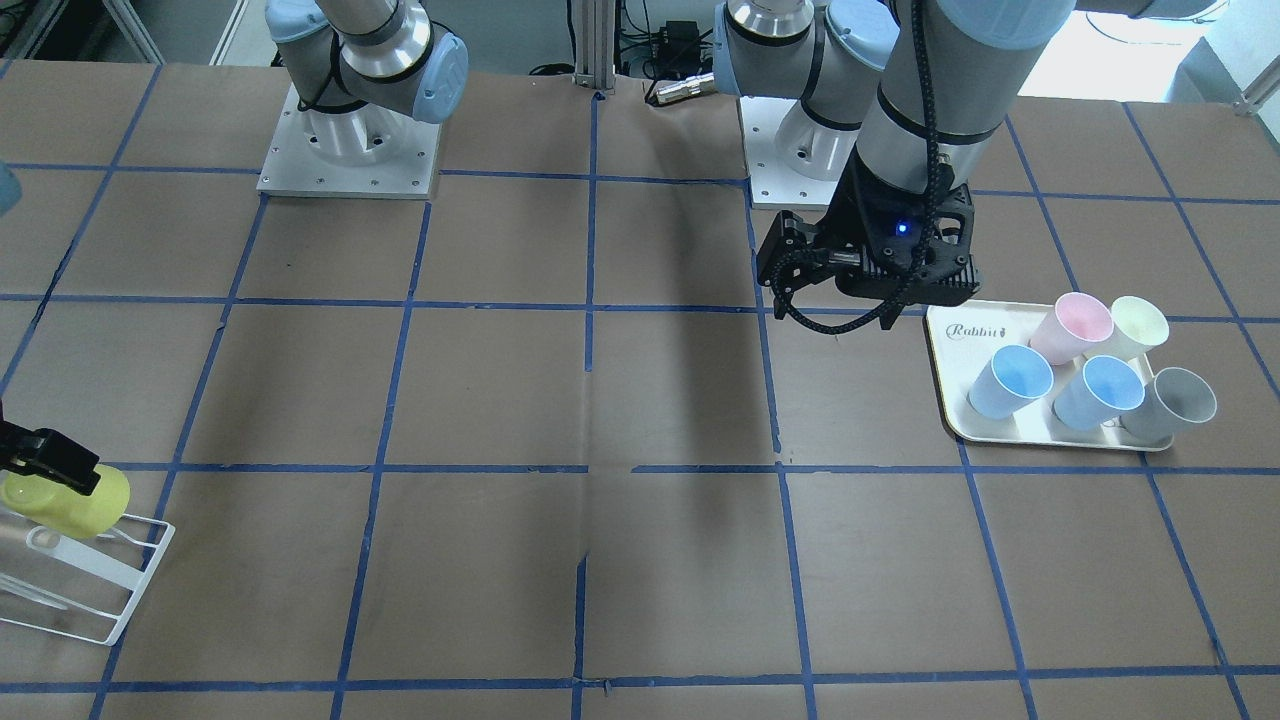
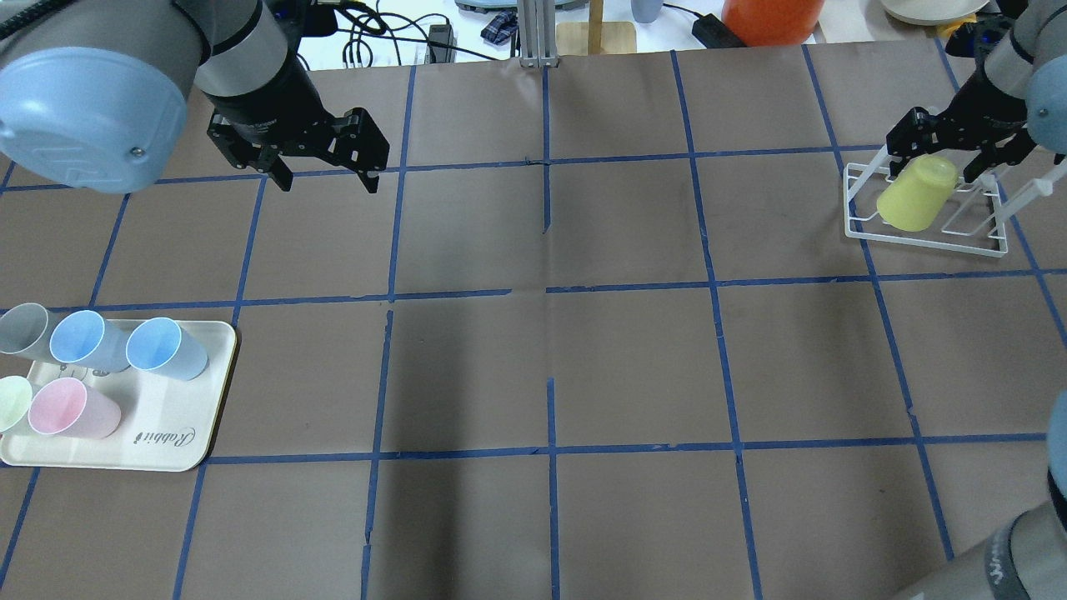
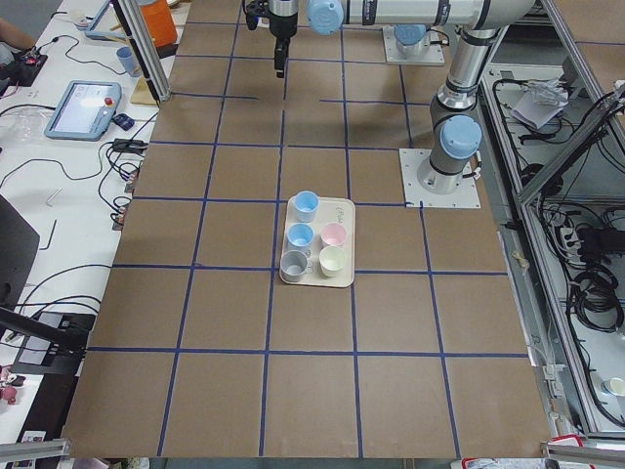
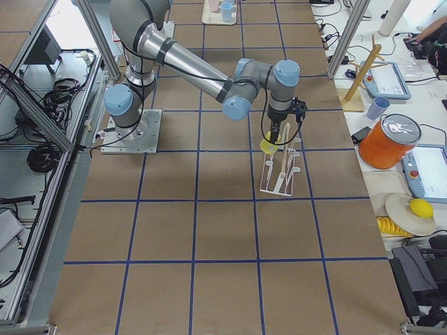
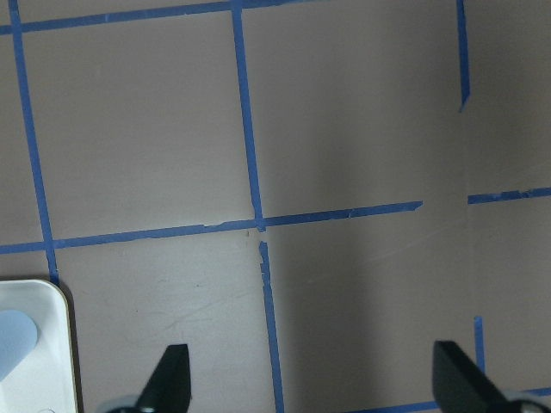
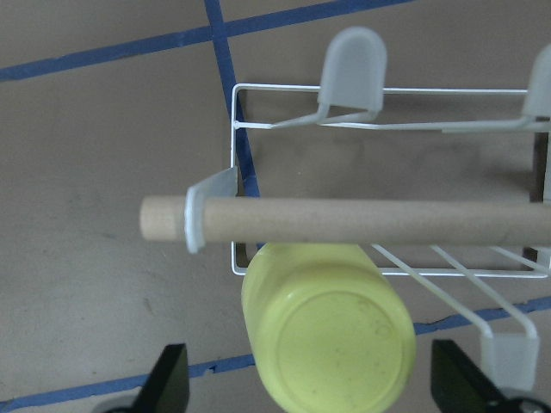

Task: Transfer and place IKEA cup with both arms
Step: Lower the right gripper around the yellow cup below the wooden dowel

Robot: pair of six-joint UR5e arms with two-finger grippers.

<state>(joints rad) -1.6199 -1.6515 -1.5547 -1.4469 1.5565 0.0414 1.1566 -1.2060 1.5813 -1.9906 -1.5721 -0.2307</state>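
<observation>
The yellow-green IKEA cup [image 2: 913, 200] lies tilted, bottom up, on a white wire rack [image 2: 859, 229] at the far right. My right gripper [image 2: 934, 171] is open, with a finger on either side of the cup's base. In the right wrist view the cup's bottom [image 6: 336, 344] sits between the spread fingertips [image 6: 172, 379] with gaps on both sides. The cup also shows at the left edge of the front view [image 1: 100, 500]. My left gripper [image 2: 325, 179] is open and empty, held above the table at the far left; it also shows in the front view [image 1: 832, 315].
A cream tray [image 2: 167, 442] at the near left holds two blue cups, a grey one, a pink cup [image 2: 71, 408] and a pale cream cup [image 2: 12, 400]. A wooden dowel [image 6: 344, 219] crosses the rack just above the IKEA cup. Blue tape lines grid the brown table.
</observation>
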